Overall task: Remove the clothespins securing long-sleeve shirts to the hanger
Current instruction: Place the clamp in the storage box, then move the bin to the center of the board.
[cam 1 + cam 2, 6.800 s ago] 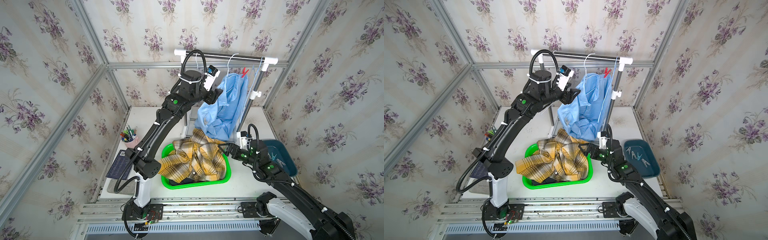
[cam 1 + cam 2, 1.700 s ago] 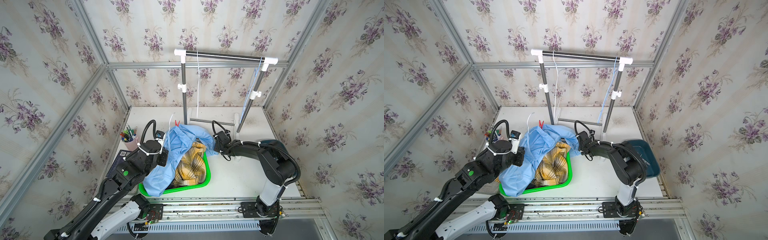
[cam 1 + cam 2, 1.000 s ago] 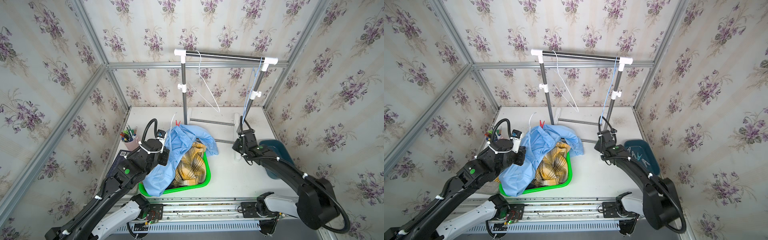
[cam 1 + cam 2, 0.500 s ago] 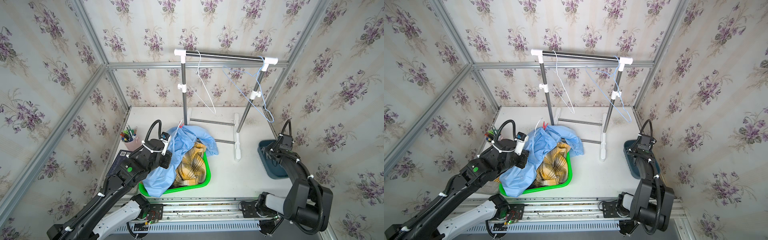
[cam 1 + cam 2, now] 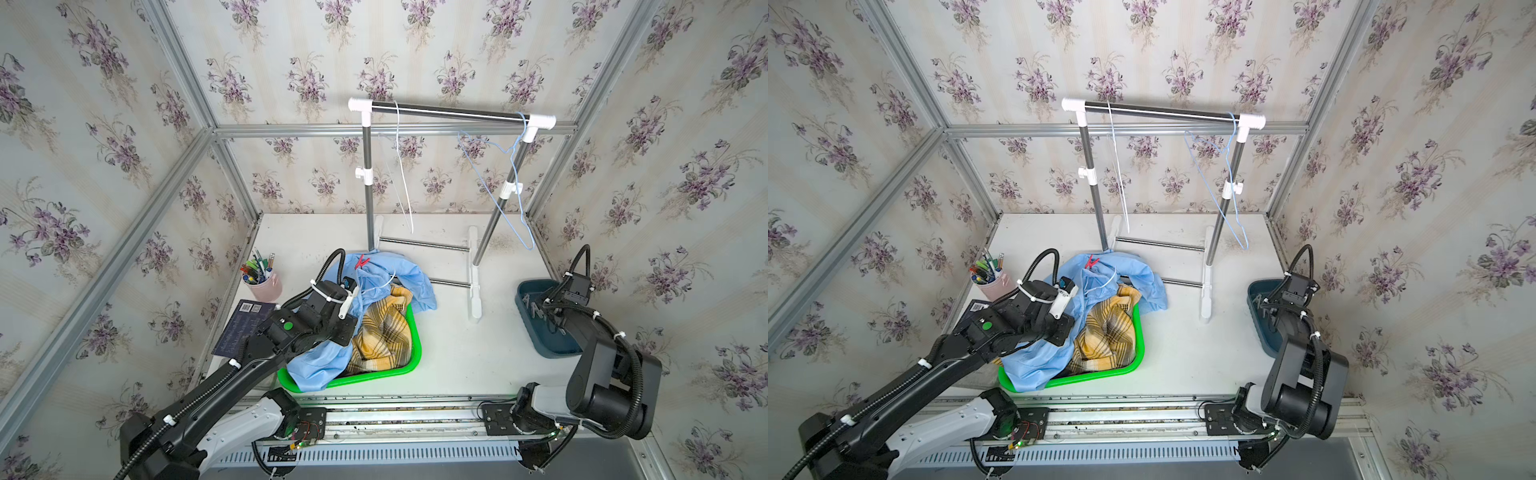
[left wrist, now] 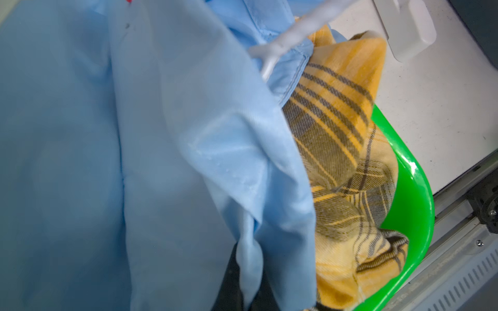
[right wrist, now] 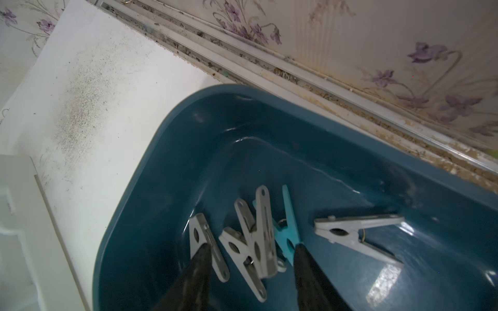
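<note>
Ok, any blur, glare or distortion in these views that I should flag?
Left wrist: the blue shirt sits near the lens and is soft, the hanger smeared; the plaid shirt is sharper. Right wrist: glare streaks on the bin floor, one pale clothespin blurred. Both top views: sharp, evenly lit, the frame posts splayed outward by the wide angle.

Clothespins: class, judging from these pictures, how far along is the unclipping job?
So far: several clothespins lie in the tray, and two hangers hang bare. In hand: the right gripper, open, hovers over the tray. Left: a red clothespin sits on the blue shirt in the basket.
</note>
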